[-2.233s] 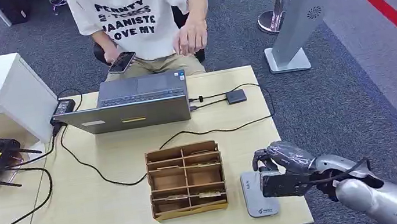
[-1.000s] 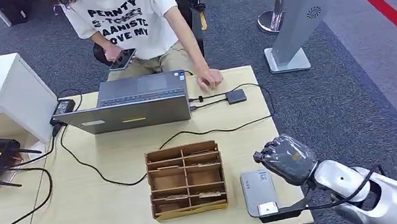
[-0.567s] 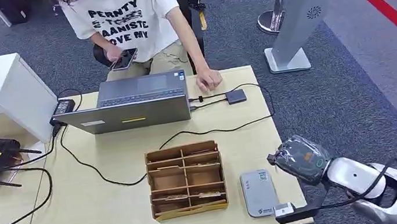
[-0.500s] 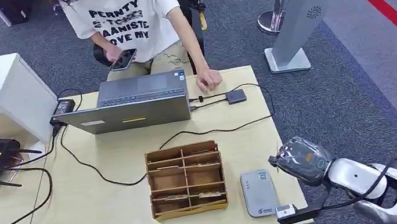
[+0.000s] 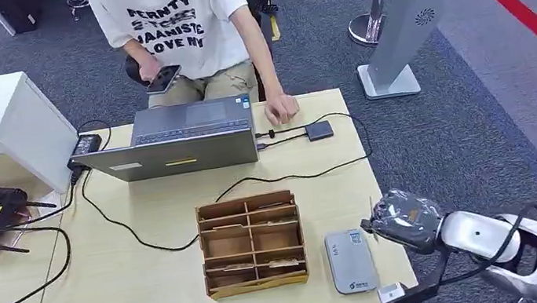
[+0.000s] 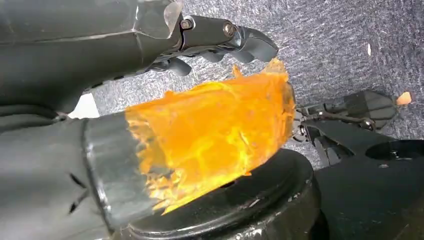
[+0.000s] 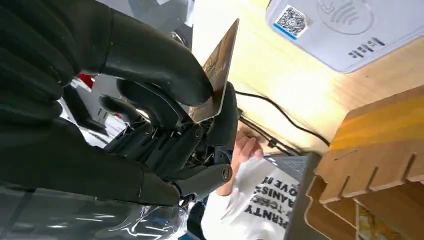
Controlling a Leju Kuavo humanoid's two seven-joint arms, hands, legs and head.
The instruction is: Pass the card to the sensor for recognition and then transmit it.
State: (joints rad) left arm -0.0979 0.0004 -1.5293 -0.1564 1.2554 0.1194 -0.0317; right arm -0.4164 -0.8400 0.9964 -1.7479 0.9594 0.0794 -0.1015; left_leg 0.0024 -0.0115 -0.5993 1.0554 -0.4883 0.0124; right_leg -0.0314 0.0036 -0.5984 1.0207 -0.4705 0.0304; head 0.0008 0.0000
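Right hand (image 5: pixel 400 220): lower right of the head view, just off the tabletop (image 5: pixel 151 295) edge, beside the sensor (image 5: pixel 350 260); pinching the card (image 7: pixel 219 75) edgewise between thumb and fingers, as seen in the right wrist view.
Card: tilted, above and apart from the sensor's white face, QR label in view at upper right of the wrist view.
Left hand (image 6: pixel 215 40): hanging over grey carpet; open and empty.
Cardboard organiser (image 5: pixel 251 243): lower centre, just left of the sensor.
Person (image 5: pixel 183 21): top centre, seated behind a laptop (image 5: pixel 180 140), one hand on the tabletop, apart from the card.
Risks, judged: thin edgewise pinch, likely slip or twist during handover; off-table position, dropped card landing on carpet; long reach toward the person, possible snag on cables or organiser.
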